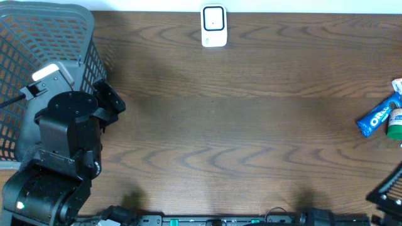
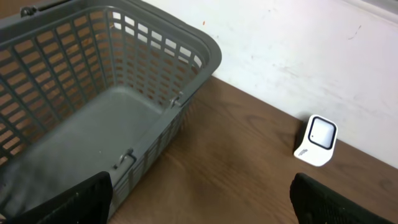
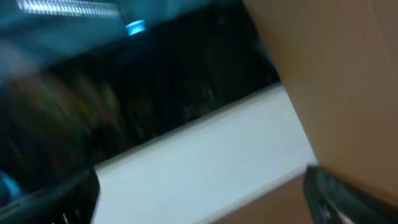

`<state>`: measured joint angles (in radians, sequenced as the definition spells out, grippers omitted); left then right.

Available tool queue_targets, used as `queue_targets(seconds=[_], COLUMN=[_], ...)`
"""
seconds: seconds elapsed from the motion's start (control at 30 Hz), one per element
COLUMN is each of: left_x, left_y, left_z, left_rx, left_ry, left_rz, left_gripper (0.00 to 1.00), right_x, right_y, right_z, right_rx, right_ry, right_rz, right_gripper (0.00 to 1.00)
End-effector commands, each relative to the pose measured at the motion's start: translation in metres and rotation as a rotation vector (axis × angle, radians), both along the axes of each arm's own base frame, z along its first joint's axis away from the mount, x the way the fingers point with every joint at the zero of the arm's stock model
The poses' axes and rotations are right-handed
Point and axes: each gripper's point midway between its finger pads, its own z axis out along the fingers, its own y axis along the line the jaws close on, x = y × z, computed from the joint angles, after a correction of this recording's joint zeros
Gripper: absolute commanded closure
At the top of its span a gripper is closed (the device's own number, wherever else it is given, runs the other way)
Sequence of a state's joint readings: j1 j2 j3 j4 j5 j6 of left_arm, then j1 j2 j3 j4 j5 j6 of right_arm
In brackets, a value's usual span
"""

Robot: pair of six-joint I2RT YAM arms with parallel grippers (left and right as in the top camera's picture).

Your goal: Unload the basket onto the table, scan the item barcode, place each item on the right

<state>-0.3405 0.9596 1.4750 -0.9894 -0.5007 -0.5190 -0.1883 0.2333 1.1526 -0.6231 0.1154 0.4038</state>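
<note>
The white barcode scanner (image 1: 213, 26) stands at the table's far edge, and it also shows in the left wrist view (image 2: 316, 140). At the right edge lie a blue Oreo pack (image 1: 377, 117) and a green-and-white item (image 1: 396, 123), cut off by the frame. My left gripper (image 1: 112, 100) hangs open high over the basket's edge, with nothing between its fingers (image 2: 81, 199). My right gripper (image 1: 388, 190) is at the near right corner, partly out of view. It is open too, and its blurred wrist view shows fingers (image 3: 348, 196) pointing out at the white wall with nothing held.
A grey mesh basket (image 1: 88, 25) fills the far left corner and looks empty in the left wrist view (image 2: 205, 50). A white wall runs behind the table. The left arm's black base sits at the near left.
</note>
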Motion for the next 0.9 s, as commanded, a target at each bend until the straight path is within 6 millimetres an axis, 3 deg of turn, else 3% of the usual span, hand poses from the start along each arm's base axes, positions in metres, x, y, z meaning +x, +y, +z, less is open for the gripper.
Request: queue_targets(seconds=[0.0, 0.13, 0.4, 0.87], left_x=[-0.001, -0.001, -0.001, -0.001], left_y=[0.003, 0.003, 0.003, 0.003], left_z=[0.001, 0.001, 0.001, 0.001], left_rx=[0.018, 0.018, 0.017, 0.018], left_ry=[0.000, 0.001, 0.000, 0.000], left_rz=[0.009, 0.009, 0.009, 0.009], left_gripper=[0.09, 0.08, 0.09, 0.08], right_x=[0.036, 0.065, 0.109, 0.145], right_y=[0.006, 0.007, 0.007, 0.004], right_z=[-0.037, -0.060, -0.134, -0.259], right_rx=[-0.034, -0.031, 0.002, 0.045], right_ry=[0.001, -0.082, -0.035, 0.182], right_rz=[0.068, 0.113, 0.151, 0.136], right_gripper=[0.01, 0.01, 0.01, 0.01])
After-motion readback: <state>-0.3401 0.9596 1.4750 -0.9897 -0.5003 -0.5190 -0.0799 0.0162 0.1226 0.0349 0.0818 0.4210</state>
